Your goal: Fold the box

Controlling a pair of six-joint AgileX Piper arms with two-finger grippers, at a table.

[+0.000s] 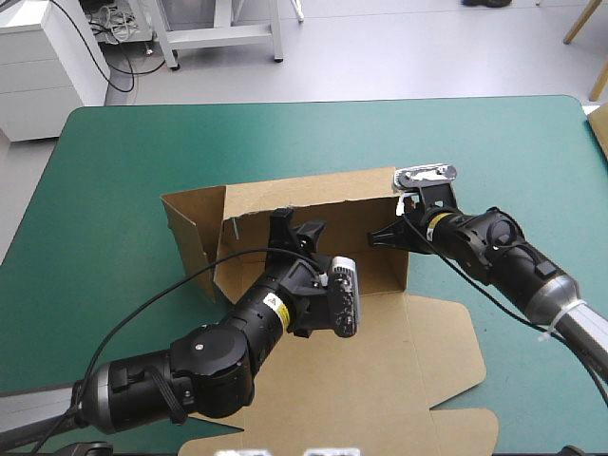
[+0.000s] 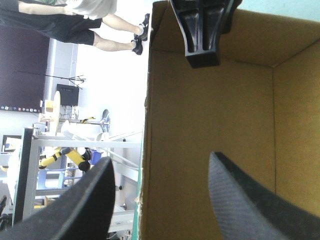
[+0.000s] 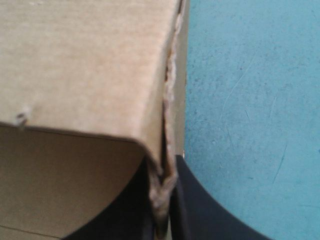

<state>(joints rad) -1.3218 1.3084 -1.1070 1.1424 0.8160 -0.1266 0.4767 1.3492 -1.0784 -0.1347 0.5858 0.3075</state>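
Note:
The brown box [image 1: 313, 201] stands mid-table with its back wall and right wall raised, and a side flap [image 1: 190, 233] angled out at the left. My left gripper [image 1: 296, 226] is open at the back wall. In the left wrist view, the left gripper [image 2: 161, 159] straddles the box's [image 2: 210, 125] top edge, with one finger inside and one outside. My right gripper [image 1: 388, 234] is shut on the right wall near the back corner. The right wrist view shows the board [image 3: 85, 65] pinched in that gripper [image 3: 162, 210]. The same gripper [image 2: 202, 30] shows ahead in the left wrist view.
The box's flat lid panel [image 1: 399, 370] with its flaps lies toward the table's near edge, under the left arm. Teal-green cover [image 1: 114, 190] surrounds the box. A brown edge [image 1: 600, 133] shows at the table's right edge.

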